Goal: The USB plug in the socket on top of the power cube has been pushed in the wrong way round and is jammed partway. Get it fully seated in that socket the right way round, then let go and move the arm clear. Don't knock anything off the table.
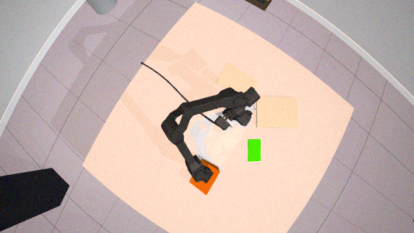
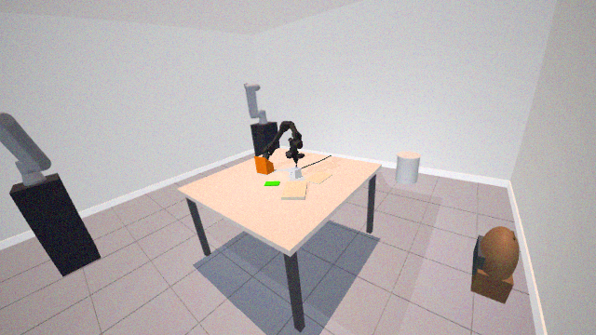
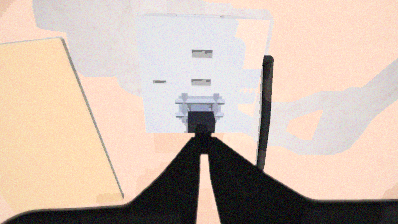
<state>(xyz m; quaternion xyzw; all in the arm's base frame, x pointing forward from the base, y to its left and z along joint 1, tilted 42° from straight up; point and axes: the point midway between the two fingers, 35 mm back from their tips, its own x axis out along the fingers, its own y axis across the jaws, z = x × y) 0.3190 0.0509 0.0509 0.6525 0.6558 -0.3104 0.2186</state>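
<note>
One plug (image 3: 201, 121) pinched between the fingers (image 1: 226, 117) (image 2: 296, 164), over the cube (image 1: 252, 108) (image 2: 295, 174) (image 3: 170, 55); seating unclear, likely unfinished; release and retreat remained.

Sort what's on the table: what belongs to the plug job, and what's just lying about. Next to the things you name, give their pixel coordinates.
Part of the job:
- white power cube (image 2: 295, 174) (image 3: 170, 55)
- black USB plug (image 3: 201, 121)
- tool (image 3: 203, 144), shut on the plug

Just lying about:
- bright green block (image 1: 254, 150) (image 2: 272, 183)
- two pale yellow slabs (image 1: 277, 111) (image 2: 294, 190) (image 3: 55, 125)
</note>
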